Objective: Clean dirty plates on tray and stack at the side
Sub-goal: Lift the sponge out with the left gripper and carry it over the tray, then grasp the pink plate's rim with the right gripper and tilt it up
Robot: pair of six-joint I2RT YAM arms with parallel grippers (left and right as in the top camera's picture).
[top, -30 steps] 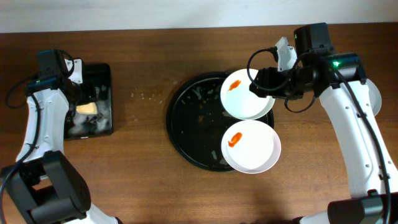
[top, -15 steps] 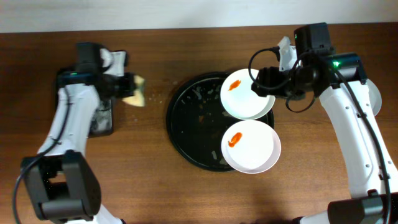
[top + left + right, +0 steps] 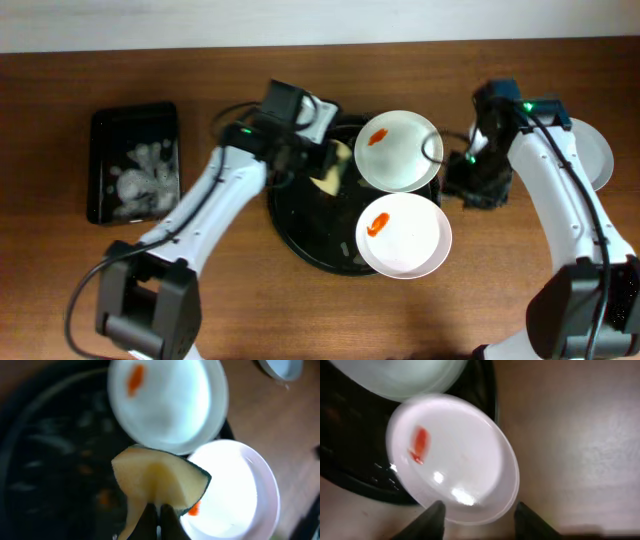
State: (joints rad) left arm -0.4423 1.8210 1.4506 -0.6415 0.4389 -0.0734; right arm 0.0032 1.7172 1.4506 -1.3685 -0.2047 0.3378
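Two dirty plates, white with orange smears, rest on the right side of the round black tray [image 3: 295, 215]: the upper plate [image 3: 400, 150] and the lower plate [image 3: 403, 235]. My left gripper [image 3: 322, 160] hangs over the tray just left of the upper plate, shut on a yellow sponge [image 3: 160, 480] with a green back. In the left wrist view the sponge hangs in front of the upper plate [image 3: 167, 405] and the lower plate [image 3: 235, 490]. My right gripper [image 3: 482, 520] is open, its fingers in the air to the right of the lower plate, not touching it.
A small black rectangular tray [image 3: 133, 163] with foam stands at the far left. Another white plate [image 3: 603, 155] lies on the wood at the right, partly behind my right arm. The black tray holds wet specks and crumbs.
My left arm has carried the sponge from the rectangular tray across to the round tray. My right gripper has left the upper plate's edge and swung down to the right of both plates.
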